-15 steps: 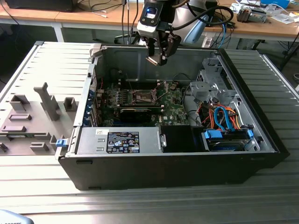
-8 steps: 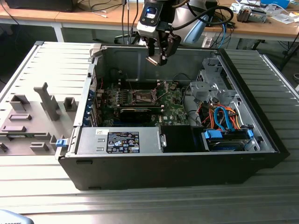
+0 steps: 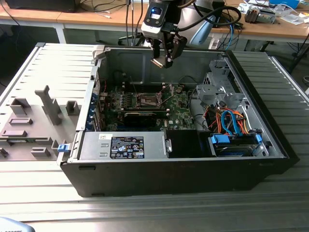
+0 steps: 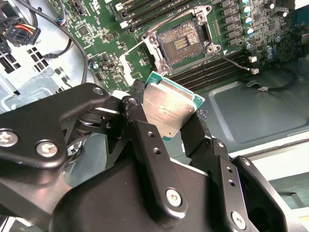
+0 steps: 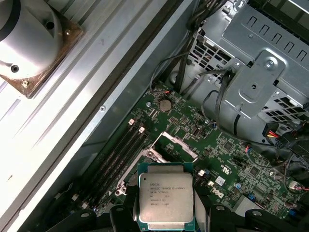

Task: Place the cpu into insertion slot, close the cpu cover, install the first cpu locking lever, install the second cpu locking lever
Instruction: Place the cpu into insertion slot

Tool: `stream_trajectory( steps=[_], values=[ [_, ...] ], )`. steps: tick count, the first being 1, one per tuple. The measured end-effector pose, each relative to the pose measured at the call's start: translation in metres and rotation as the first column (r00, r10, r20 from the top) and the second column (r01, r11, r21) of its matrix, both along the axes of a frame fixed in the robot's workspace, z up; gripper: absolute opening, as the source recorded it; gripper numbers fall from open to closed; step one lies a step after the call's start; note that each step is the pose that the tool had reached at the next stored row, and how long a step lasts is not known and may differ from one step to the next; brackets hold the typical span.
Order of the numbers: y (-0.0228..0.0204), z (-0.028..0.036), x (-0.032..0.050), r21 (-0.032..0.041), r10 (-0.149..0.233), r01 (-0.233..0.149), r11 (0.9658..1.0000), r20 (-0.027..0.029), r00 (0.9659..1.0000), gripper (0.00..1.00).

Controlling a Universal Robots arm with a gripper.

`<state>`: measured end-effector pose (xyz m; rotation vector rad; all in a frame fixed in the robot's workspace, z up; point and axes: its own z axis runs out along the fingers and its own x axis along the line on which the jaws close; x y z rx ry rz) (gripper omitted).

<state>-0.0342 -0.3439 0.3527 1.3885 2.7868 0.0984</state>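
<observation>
The pincer (image 4: 164, 121) is clenched on the cpu (image 4: 170, 108), one finger on each of two opposite edges, with the silvery top facing out in both wrist views. In the exterior view it hangs high inside the open computer case (image 3: 193, 169), well above the green motherboard (image 3: 178, 108). The case stands on a ribbed grey tabletop (image 3: 145, 212). The insertion slot (image 4: 182, 42) lies bare below and apart from the chip, and the cpu cover (image 5: 177, 145) is swung up and open.

I judge the chip light, stiff and thin. Its smooth lid could slip, and its contact face is probably delicate (best left untouched), so the edges are the place to take hold.

Counted: one cpu, one slot, one cover, two fingers. I cannot count the locking levers with confidence.
</observation>
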Motion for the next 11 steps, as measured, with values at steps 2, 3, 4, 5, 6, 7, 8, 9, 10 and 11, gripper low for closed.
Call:
stream_trajectory(
  steps=[2, 3, 4, 5, 6, 7, 8, 9, 10, 11],
  values=[
    [0.0, 0.0, 0.0, -0.0002, -0.001, 0.001, 1.0, 0.0, 1.0, 0.55],
    [0.0, 0.0, 0.0, -0.0002, -0.002, 0.002, 1.0, 0.0, 1.0, 0.55],
    [0.0, 0.0, 0.0, -0.0003, -0.002, 0.002, 1.0, 0.0, 1.0, 0.55],
    [0.0, 0.0, 0.0, -0.0004, -0.003, 0.003, 1.0, -0.0001, 1.0, 0.55],
    [0.0, 0.0, 0.0, -0.0005, -0.004, 0.004, 1.0, 0.0, 1.0, 0.55],
    [0.0, 0.0, 0.0, -0.0006, -0.005, 0.005, 1.0, 0.0, 1.0, 0.55],
    [0.0, 0.0, 0.0, -0.0007, -0.005, 0.005, 1.0, 0.0, 1.0, 0.55],
    [0.0, 0.0, 0.0, -0.0007, -0.006, 0.006, 1.0, 0.0, 1.0, 0.55],
    [0.0, 0.0, 0.0, -0.0008, -0.006, 0.006, 1.0, 0.0, 1.0, 0.55],
    [0.0, 0.0, 0.0, -0.0008, -0.007, 0.007, 1.0, 0.0, 1.0, 0.55]
  ],
)
